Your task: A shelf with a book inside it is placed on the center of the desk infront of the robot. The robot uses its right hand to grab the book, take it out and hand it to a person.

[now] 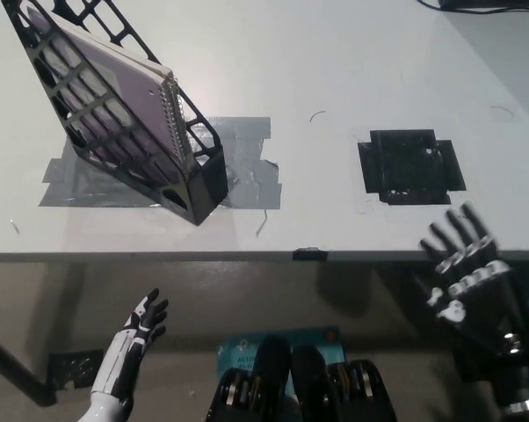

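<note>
- Shelf (115,132): a black open-lattice rack at the far left of the desk (335,79), tilted, its foot resting on a patch of grey tape (247,163).
- Book (115,83): a spiral-bound notebook with a purple cover, lying inside the shelf; its wire spine faces right and toward the near edge. It is not yet taken out.
- Right hand (465,272): black, at the near right, just past the desk's near edge and below the black tape square (411,165). Fingers are spread apart and hold nothing. It is well apart from the shelf and the book.
- Left hand (141,330): white, resting low at the near left, below the desk edge, fingers loosely apart and empty.
- Person: none is in view, so the receiver for the handover cannot be located.
- Progress, as judged from this layout: the task is at its very start. No step appears done.
- Remaining, by judgement: the right hand must travel left across the desk to the shelf, close on the book near its exposed spine edge, draw it out of the rack, and pass it to a person.
</note>
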